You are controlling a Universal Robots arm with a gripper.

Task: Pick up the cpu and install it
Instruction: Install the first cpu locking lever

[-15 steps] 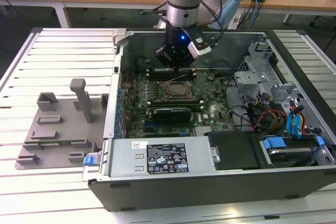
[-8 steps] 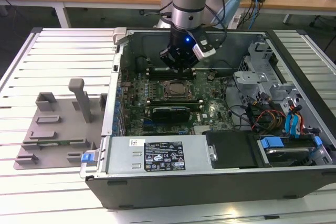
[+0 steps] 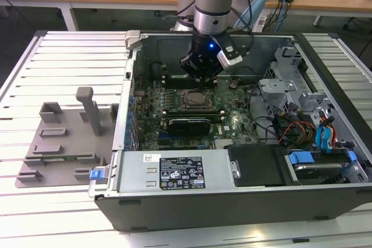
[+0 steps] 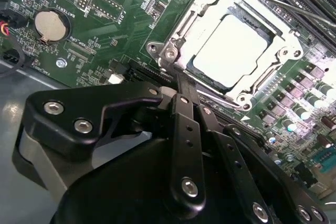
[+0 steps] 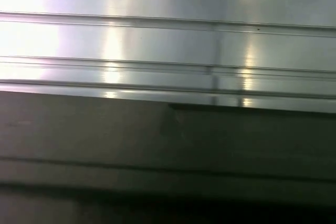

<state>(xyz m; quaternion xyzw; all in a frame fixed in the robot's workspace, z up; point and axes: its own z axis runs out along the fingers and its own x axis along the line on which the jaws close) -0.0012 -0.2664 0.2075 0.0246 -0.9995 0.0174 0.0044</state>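
Observation:
The cpu (image 4: 233,51), a flat square chip with a silvery-white top, lies seated in the black socket with its metal frame (image 4: 168,53) on the green motherboard (image 4: 110,3). In the second wrist view my gripper (image 4: 181,80) hangs just beside the socket's frame. Its black fingers (image 4: 186,124) are pressed together and hold nothing. In the exterior view the gripper (image 3: 200,78) hovers inside the open computer case (image 3: 174,201), directly behind the socket (image 3: 195,98).
A grey fixture plate with upright posts (image 3: 64,137) lies on the ribbed metal table (image 3: 70,50) at the exterior view's left. Drive bays and coloured cables (image 3: 302,126) crowd the case's right side. A coin battery (image 4: 51,24) and memory slots (image 3: 192,123) flank the socket.

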